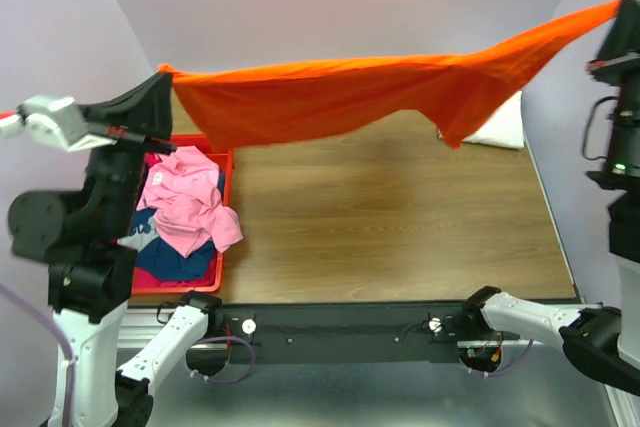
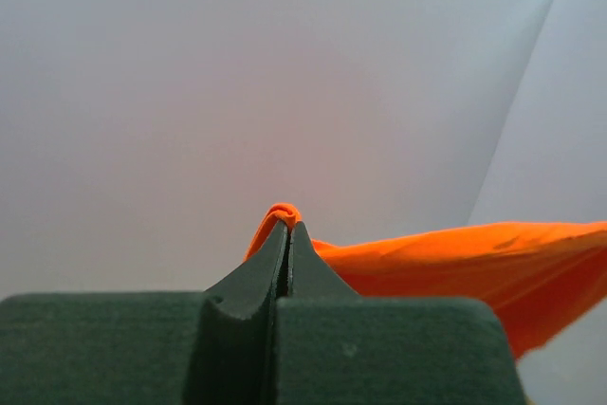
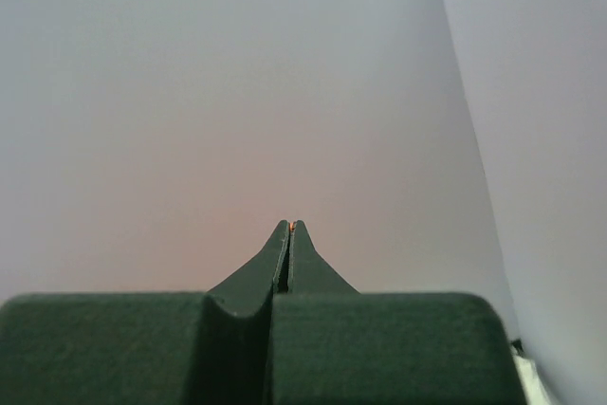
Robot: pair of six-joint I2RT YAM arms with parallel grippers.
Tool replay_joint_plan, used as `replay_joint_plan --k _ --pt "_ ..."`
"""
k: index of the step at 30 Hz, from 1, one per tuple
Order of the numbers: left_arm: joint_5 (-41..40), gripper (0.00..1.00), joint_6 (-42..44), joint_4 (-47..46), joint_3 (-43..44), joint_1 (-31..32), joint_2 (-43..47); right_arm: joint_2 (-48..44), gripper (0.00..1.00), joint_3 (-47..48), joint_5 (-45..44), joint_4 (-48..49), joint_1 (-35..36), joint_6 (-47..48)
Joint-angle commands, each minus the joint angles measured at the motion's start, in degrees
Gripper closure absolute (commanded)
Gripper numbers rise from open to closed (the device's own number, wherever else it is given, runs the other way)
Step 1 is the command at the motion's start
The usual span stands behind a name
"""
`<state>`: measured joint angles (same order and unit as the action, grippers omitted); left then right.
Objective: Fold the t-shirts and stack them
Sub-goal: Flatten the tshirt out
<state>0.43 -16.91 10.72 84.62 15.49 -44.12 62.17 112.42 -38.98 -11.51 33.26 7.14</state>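
Note:
A bright orange t-shirt (image 1: 350, 97) hangs stretched in the air above the far side of the table, held at both ends. My left gripper (image 1: 160, 77) is shut on its left corner; in the left wrist view the orange cloth (image 2: 474, 253) bulges over the closed left gripper (image 2: 288, 225). My right gripper (image 1: 622, 9) is shut on the shirt's right corner, high at the upper right. The right wrist view shows the right gripper (image 3: 289, 225) closed with only a sliver of orange between the tips. Pink (image 1: 190, 202) and dark blue (image 1: 170, 257) t-shirts lie crumpled in the bin.
A red plastic bin (image 1: 226, 257) stands at the table's left side beside my left arm. A cream-white cloth (image 1: 500, 129) lies at the far right of the wooden table (image 1: 400, 227), partly behind the hanging shirt. Grey walls close the back and sides.

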Motion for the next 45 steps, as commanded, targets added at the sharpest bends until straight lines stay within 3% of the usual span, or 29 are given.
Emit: replay_joint_plan --k 1,9,15,20,24,25,26,27,28,29,30,31,37,45 --pt "-2.9 1.0 2.1 4.6 2.5 -0.3 1.7 0.8 1.0 5.9 3.2 -1.8 -0.3 1.6" --pt "1.1 1.0 0.1 1.8 3.7 -0.3 1.1 5.8 0.99 14.8 4.5 -2.1 -0.3 5.3" --pt "4.9 1.0 -1.5 -6.0 -2.9 -0.3 -3.7 12.6 0.99 12.7 1.3 0.4 -0.3 8.4" --pt "3.0 1.0 -1.7 -11.7 -8.5 -0.4 -16.9 20.1 0.99 0.8 -4.8 9.4 -2.3 12.0" --pt "2.7 1.0 -3.3 -14.7 -11.1 -2.3 -37.7 29.9 0.99 -5.2 0.7 9.7 -13.9 1.2" --pt "2.8 1.0 -3.4 -15.0 -10.4 -2.7 -37.8 32.4 0.99 -5.5 1.6 9.7 -15.3 0.1" --pt "3.4 0.96 -3.3 -14.2 -8.9 -3.1 -46.7 38.4 0.99 -5.5 2.6 9.7 -16.5 -0.8" --pt "4.3 0.84 -3.2 -13.9 -7.1 -3.5 -50.8 41.2 0.99 -5.0 5.1 9.6 -18.3 -2.0" --pt "6.7 0.56 -3.0 -13.2 -2.8 -3.7 -58.7 44.8 0.78 -2.8 6.4 8.3 -18.8 -2.3" --pt "7.9 0.5 -2.5 -11.5 -0.6 -3.5 -61.7 47.9 0.52 -1.3 7.4 7.1 -19.4 -2.5" --pt "9.1 0.44 -2.5 -12.1 1.1 -3.0 -63.6 53.5 0.09 1.8 7.8 5.8 -19.5 -2.7" --pt "8.7 0.34 -2.6 -12.8 1.2 -2.6 -65.7 55.2 0.0 2.2 7.6 3.6 -19.5 -2.9" --pt "8.9 0.31 -1.9 -16.3 -4.4 -1.1 -64.1 53.2 0.0 -5.4 15.9 3.0 -19.5 -7.0" --pt "13.2 0.31 -3.0 -25.0 -17.6 0.9 -57.9 39.3 0.0 -29.1 21.6 2.5 -19.5 -18.5"
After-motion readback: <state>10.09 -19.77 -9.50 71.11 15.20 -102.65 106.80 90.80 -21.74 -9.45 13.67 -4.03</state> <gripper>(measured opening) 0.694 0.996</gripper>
